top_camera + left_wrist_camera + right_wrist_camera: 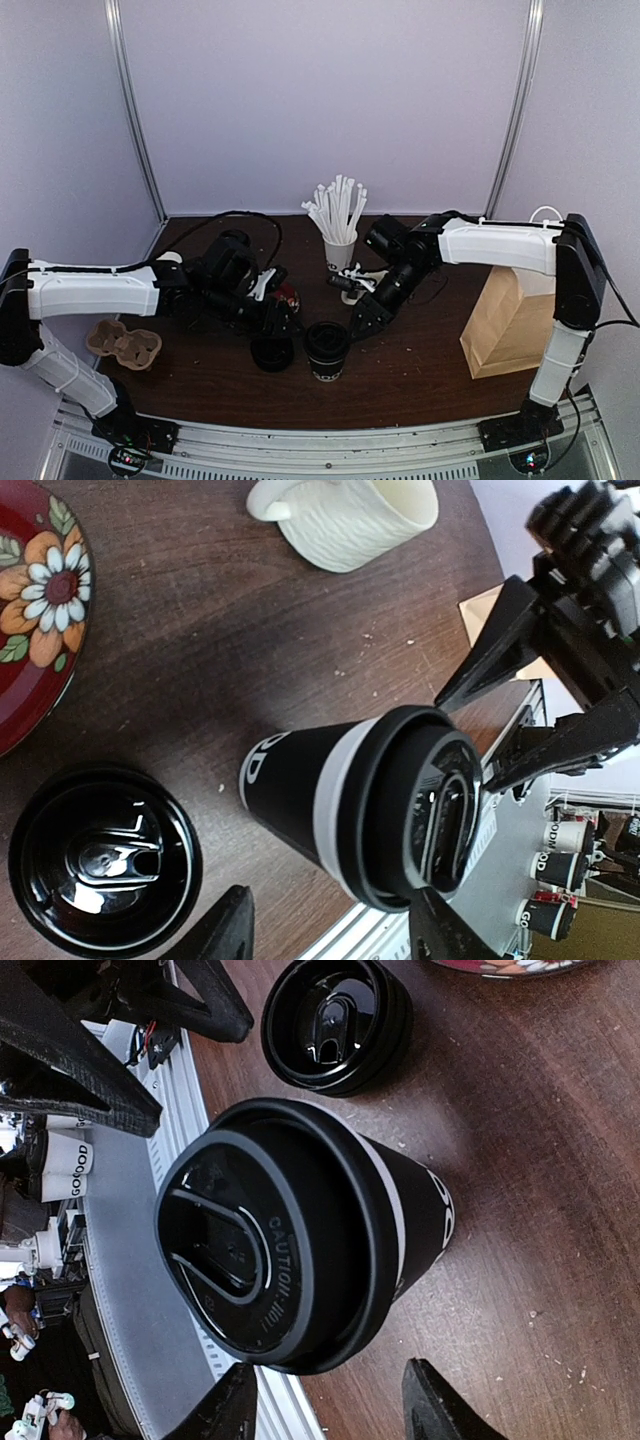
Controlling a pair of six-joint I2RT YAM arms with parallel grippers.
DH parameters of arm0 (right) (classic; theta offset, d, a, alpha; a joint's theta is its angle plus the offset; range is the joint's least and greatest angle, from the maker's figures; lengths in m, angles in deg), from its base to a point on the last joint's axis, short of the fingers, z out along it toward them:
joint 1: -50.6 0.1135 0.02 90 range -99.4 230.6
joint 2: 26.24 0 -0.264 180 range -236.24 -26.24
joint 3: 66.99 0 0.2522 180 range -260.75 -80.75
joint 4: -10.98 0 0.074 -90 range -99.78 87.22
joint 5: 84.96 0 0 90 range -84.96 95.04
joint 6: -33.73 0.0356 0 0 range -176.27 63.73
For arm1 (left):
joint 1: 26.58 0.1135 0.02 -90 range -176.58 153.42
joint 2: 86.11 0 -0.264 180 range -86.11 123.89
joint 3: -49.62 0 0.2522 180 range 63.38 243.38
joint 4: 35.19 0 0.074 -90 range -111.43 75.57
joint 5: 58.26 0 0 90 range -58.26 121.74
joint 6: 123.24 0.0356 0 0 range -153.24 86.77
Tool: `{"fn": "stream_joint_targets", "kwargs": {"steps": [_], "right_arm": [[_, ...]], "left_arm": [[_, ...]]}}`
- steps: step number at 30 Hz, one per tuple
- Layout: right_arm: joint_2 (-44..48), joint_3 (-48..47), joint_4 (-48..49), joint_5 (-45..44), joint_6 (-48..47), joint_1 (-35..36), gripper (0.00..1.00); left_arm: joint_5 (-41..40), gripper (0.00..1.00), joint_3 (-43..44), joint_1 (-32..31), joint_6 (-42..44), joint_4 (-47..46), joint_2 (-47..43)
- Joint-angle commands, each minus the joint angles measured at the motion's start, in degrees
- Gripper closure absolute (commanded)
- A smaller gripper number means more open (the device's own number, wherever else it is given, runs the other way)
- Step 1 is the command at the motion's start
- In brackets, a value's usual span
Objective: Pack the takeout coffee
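The takeout coffee cup (327,350) stands near the front middle of the dark, grainy wooden worktop (420,380). It is a round paper cup. It has a black band at the bottom with white letters and a white band higher up. A shiny black plastic lid sits on top. The lid has raised rings and the word CAUTION on it. The white letters on the cup curve away, so only a few show.

Just to its left is a second black lid (272,353), round and glossy. I cannot tell what is under it.

The left end effector (332,935) has its two dark pointed fingers spread apart, with nothing in them. The cup is just past their tips. The right end effector (325,1405) is spread apart too, close to the lid. I cannot tell if it touches the cup.

A cream mug (350,515) with a bumpy ribbed side is cut off by the top edge of the left wrist view. A red plate (35,600) with a painted flower is cut off at the left edge. From above, the left arm hides most of it.

A white cup of white straws (340,225) stands at the back. A crinkly brown paper bag (505,325) stands on the right. A brown cardboard cup tray (125,343) lies on the left.
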Motion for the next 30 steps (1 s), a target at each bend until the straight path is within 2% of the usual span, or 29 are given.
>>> {"fn": "stream_joint_targets", "kwargs": {"steps": [1, 13, 21, 30], "right_arm": [[-0.7, -2.21, 1.5, 3.11, 1.82, -0.12, 0.48], [-2.43, -2.72, 1.32, 2.15, 2.33, -0.11, 0.52], [-0.65, -2.6, 0.03, 1.93, 1.44, -0.83, 0.46], [-0.76, 0.21, 2.66, 2.71, 3.17, -2.65, 0.49]], "left_arm": [[2.16, 0.45, 0.79, -0.15, -1.22, -5.26, 1.07], [1.77, 0.5, 0.96, -0.2, -0.57, -5.04, 3.76], [-0.12, 0.51, 2.07, -0.17, -0.09, -1.29, 4.56], [-2.04, 0.51, 3.12, -0.2, 0.91, 2.17, 5.61]]}}
